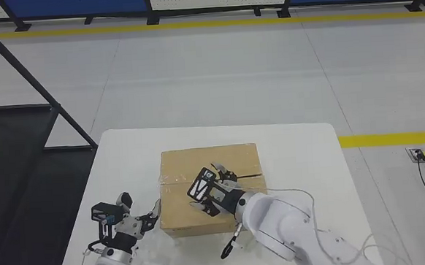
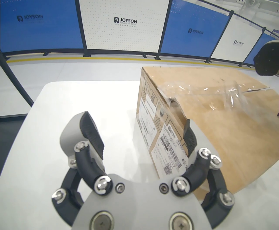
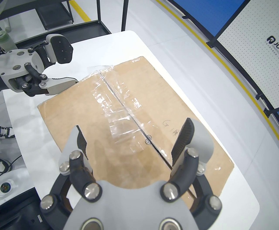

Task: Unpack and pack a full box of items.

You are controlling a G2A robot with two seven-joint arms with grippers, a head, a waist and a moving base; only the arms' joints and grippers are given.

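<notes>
Top view: pincer [image 1: 211, 181] seemingly over box [image 1: 199, 159]

Robotics lab (test hall), blue/wht partition panels [image 2: 122, 24], yellow floor tape [image 1: 392, 138]

Bright, even light from overhead fills the hall, so the white table [image 1: 293, 138] and pale floor [image 1: 216, 66] look almost washed out. Shadows are soft and weak: only a faint grey shade lies on the table just beside the cardboard box [image 2: 228, 130]. Across the box top, clear tape [image 3: 115, 113] throws white glints. Both wrist views bend straight lines near their edges — the far wall panels [image 2: 122, 24] curve.
</notes>
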